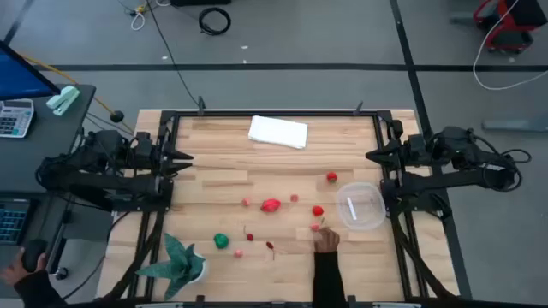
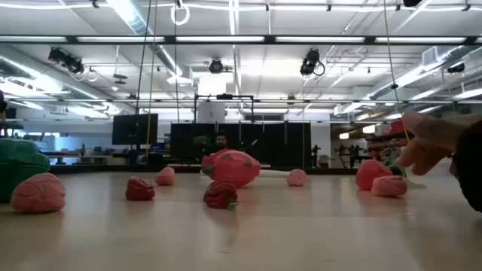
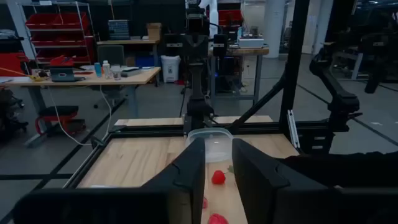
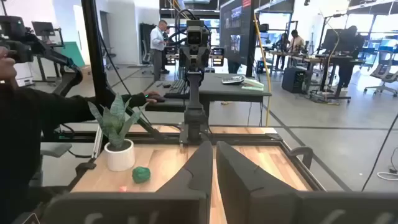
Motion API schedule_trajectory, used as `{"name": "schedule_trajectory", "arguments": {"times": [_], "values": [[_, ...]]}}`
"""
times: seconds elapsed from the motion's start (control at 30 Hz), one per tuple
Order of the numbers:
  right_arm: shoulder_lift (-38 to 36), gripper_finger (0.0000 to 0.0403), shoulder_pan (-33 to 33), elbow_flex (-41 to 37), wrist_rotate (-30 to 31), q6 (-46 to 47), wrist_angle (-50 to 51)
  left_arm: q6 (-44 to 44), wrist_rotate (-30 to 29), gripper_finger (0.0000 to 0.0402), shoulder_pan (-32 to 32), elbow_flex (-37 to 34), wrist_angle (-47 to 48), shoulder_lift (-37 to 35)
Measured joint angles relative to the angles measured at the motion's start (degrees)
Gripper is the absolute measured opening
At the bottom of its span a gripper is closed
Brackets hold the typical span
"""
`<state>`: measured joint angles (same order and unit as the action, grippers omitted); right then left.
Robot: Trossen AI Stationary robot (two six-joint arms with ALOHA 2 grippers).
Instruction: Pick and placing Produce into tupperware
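The produce lies scattered on the wooden table: a larger red piece (image 1: 271,205), a green piece (image 1: 222,241), small red pieces (image 1: 331,178) (image 1: 318,210) and pink bits (image 1: 245,203). The clear tupperware (image 1: 360,206) stands at the right, and also shows in the left wrist view (image 3: 211,138). My left gripper (image 1: 181,160) hangs over the table's left edge, open and empty. My right gripper (image 1: 372,156) hangs over the right edge, shut and empty. In the low view the larger red piece (image 2: 230,167) and the green piece (image 2: 19,162) rest on the table top.
A person's hand (image 1: 326,241) in a dark sleeve reaches in from the near edge, next to the tupperware; it also shows in the low view (image 2: 437,143). A white folded cloth (image 1: 277,132) lies at the far middle. A spiky teal plant (image 1: 180,261) stands at the near left.
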<state>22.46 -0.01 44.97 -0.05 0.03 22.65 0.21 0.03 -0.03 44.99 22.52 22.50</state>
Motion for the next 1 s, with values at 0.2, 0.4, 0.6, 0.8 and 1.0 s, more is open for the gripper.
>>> {"name": "schedule_trajectory", "arguments": {"times": [0.2,0.4,0.6,0.8,1.0], "values": [[0.00,0.0030,-0.01,0.00,0.00,0.00,0.00,0.00,-0.02,0.0084,0.01,0.00,0.00,0.00],[0.00,0.0030,0.00,0.00,0.00,0.00,0.00,-0.01,-0.01,0.0078,0.00,0.00,0.00,0.00],[0.00,0.0030,0.00,0.00,0.00,0.00,0.00,-0.02,0.00,0.0086,0.02,0.00,0.00,0.00],[0.00,0.0030,0.00,0.00,0.02,0.00,0.00,-0.02,0.00,0.0091,0.00,0.00,0.00,0.00],[0.00,0.0030,0.00,0.00,0.00,0.00,0.01,-0.02,0.00,0.0086,0.01,0.00,0.00,0.00]]}}
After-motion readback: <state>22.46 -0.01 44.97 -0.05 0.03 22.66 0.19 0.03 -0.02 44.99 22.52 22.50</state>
